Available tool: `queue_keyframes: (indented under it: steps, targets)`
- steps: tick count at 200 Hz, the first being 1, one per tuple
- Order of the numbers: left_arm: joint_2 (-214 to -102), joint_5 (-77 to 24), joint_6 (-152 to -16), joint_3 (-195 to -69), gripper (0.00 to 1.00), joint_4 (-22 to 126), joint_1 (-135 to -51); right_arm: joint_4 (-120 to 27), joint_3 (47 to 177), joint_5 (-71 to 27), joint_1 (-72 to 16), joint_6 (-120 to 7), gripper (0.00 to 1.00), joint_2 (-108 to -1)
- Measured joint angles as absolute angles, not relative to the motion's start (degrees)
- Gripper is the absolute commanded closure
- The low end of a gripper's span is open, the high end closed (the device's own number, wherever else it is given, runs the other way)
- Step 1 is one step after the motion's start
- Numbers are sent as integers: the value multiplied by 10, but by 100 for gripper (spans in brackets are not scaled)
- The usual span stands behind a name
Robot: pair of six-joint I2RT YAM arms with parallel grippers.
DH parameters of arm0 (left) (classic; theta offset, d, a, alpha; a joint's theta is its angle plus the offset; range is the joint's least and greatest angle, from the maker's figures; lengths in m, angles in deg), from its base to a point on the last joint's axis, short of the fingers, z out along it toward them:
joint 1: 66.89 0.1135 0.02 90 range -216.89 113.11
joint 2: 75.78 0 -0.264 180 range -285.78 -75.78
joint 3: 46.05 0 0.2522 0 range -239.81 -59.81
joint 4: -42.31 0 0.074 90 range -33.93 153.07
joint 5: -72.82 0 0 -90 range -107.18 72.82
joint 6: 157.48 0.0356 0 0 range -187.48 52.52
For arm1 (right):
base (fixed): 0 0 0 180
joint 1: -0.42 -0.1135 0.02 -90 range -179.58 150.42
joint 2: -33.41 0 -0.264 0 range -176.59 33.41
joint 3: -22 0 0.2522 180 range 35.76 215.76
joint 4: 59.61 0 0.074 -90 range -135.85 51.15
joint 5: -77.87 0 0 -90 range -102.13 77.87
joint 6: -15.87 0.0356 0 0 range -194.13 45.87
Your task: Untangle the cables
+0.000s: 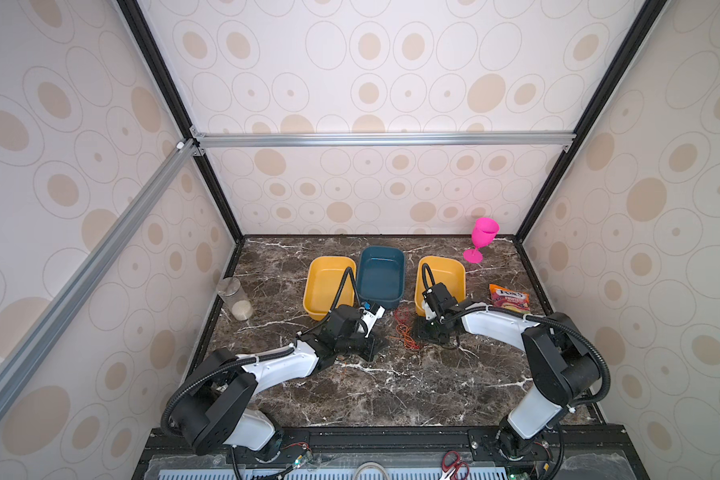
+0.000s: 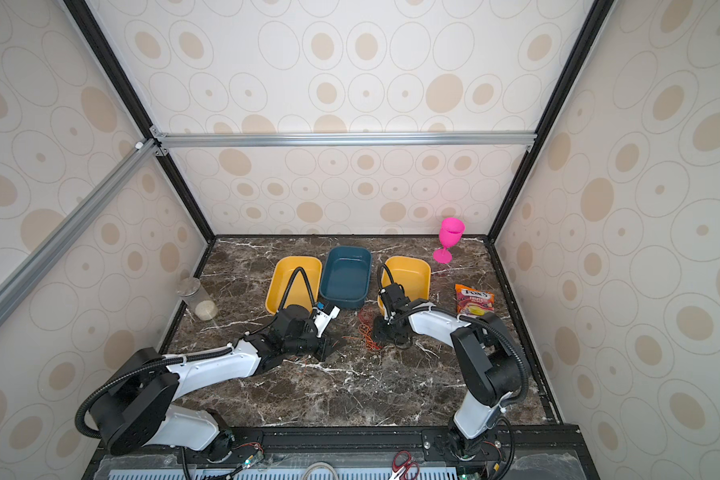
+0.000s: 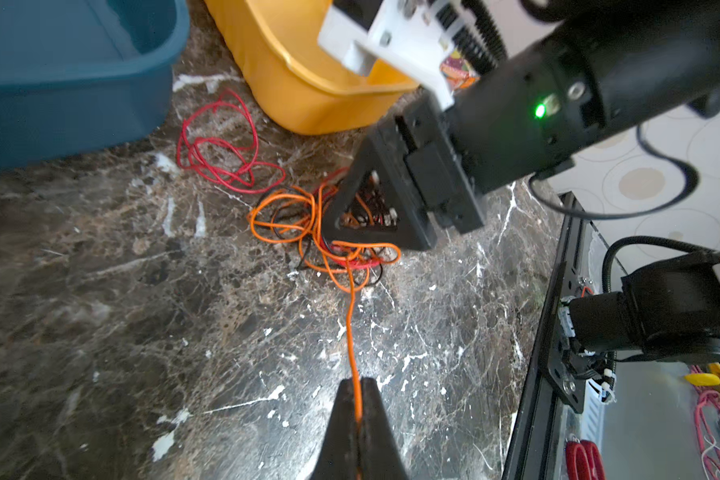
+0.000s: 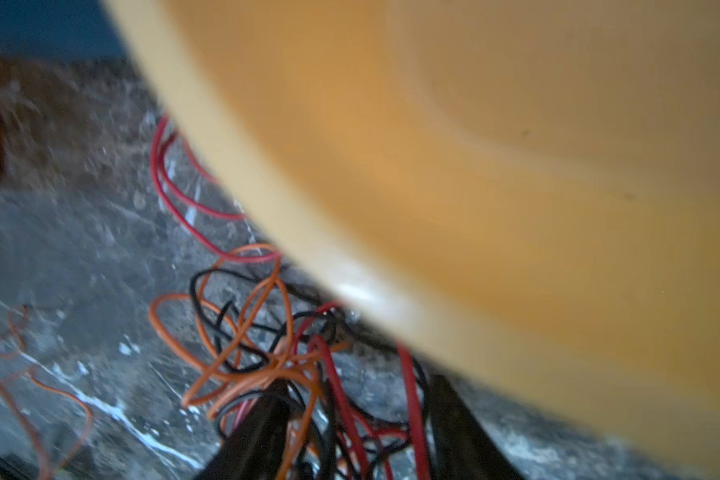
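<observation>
The cables [image 1: 404, 332] [image 2: 366, 332] lie on the marble in front of the trays. They form a tangle of orange, red and black wire [image 3: 308, 224] [image 4: 267, 345], with a looser red loop [image 3: 221, 153] beside it. My left gripper [image 3: 357, 380] [image 1: 373, 347] is shut on one orange strand [image 3: 352, 324] that runs taut from the tangle to its tips. My right gripper [image 4: 358, 386] [image 1: 429, 332] [image 2: 385, 332] is down on the tangle, jaws apart, with orange, red and black wires between the fingers [image 3: 375, 208].
A blue tray [image 1: 381, 274] stands between two yellow trays [image 1: 329, 286] [image 1: 445, 270] behind the cables; the right one is close over my right gripper. A pink goblet [image 1: 483, 239], a candy bag [image 1: 510, 297], a jar [image 1: 235, 299] and red scissors [image 1: 454, 463] sit around the edges.
</observation>
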State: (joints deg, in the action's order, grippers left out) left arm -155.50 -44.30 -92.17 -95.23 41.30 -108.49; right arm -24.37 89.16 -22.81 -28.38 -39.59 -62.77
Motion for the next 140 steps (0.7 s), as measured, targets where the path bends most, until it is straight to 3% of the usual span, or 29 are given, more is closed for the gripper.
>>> queue_keyframes:
  steps: [21, 65, 140]
  targets:
    - [-1519, -412, -924, -947, 100, 411, -1085, -237, 882, -206, -284, -402, 86, -621]
    - [-1464, -342, -935, -933, 100, 413, -1080, -211, 853, -170, -281, -419, 98, -571]
    - [-1391, -248, -973, -908, 100, 462, -1033, -180, 843, -149, -281, -449, 100, -507]
